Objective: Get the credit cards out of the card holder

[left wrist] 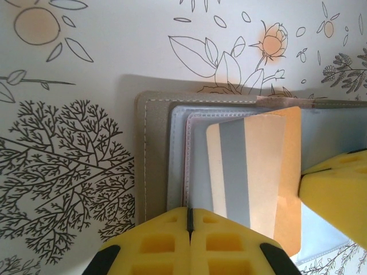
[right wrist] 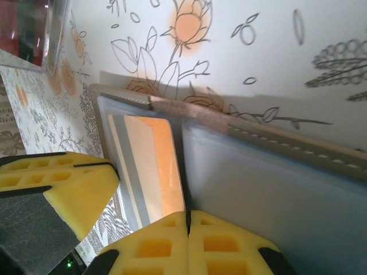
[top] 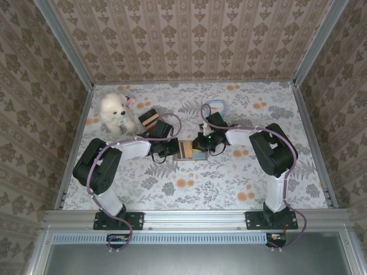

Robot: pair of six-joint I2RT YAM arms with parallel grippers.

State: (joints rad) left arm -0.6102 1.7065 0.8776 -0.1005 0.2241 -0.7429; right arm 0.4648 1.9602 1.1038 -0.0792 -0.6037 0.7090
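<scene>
Grey-brown card holder (left wrist: 153,172) with grey-blue pockets, orange card (left wrist: 261,172) with grey stripe, yellow jaws, white floral table (left wrist: 114,51).

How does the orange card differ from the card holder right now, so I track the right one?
Colour: the orange card carries a grey stripe, while the card holder is grey-brown with stitched edges and grey-blue inside. Size: the card covers only part of one half of the holder. Pose: the holder lies spread open on the table, and the card lies over its inner side. Both are flat rectangles.
</scene>
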